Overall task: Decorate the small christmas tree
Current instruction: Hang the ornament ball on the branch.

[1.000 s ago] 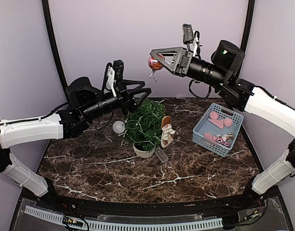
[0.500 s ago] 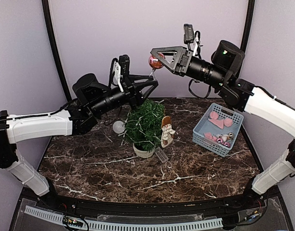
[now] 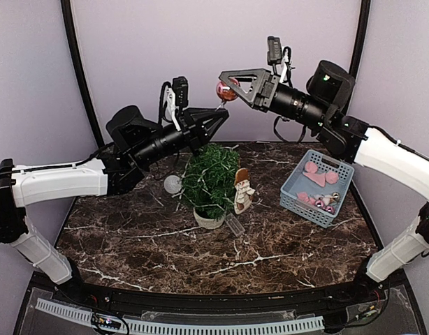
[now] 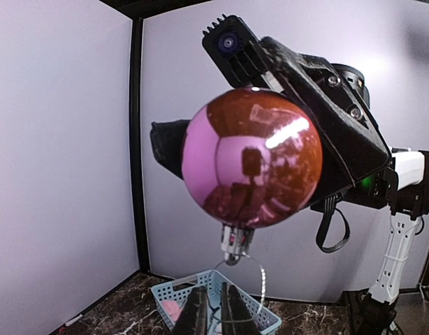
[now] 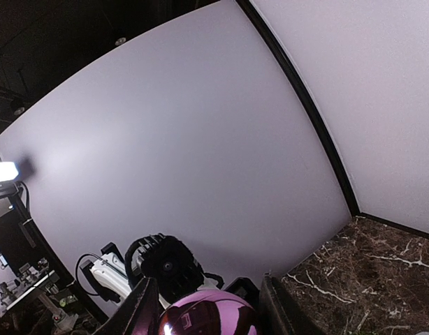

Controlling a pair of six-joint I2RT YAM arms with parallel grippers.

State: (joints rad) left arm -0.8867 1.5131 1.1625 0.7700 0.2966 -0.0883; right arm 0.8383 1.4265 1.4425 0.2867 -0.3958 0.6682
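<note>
The small christmas tree (image 3: 211, 174) stands mid-table in a pale pot (image 3: 209, 218). High above it my right gripper (image 3: 225, 85) is shut on a shiny red-pink bauble (image 3: 226, 91). In the right wrist view the bauble (image 5: 207, 315) sits between the two dark fingers (image 5: 140, 312). In the left wrist view the bauble (image 4: 253, 157) hangs cap down, with its thin thread loop (image 4: 261, 279) below it. My left gripper (image 4: 216, 314) reaches up under it, its jaws pinched to a narrow slit with the loop's thread running between them. In the top view the left gripper (image 3: 222, 114) tapers to a point just below the bauble.
A blue basket (image 3: 340, 190) with pink ornaments sits at the right of the marble table. A white ball (image 3: 172, 183) lies left of the tree. A small figure (image 3: 242, 190) stands to the tree's right, and a clear piece (image 3: 234, 225) lies in front of the tree.
My left arm has risen and moved right, up to the bauble's loop, and its jaws have closed from wide apart to a slit. The right arm has barely moved.
</note>
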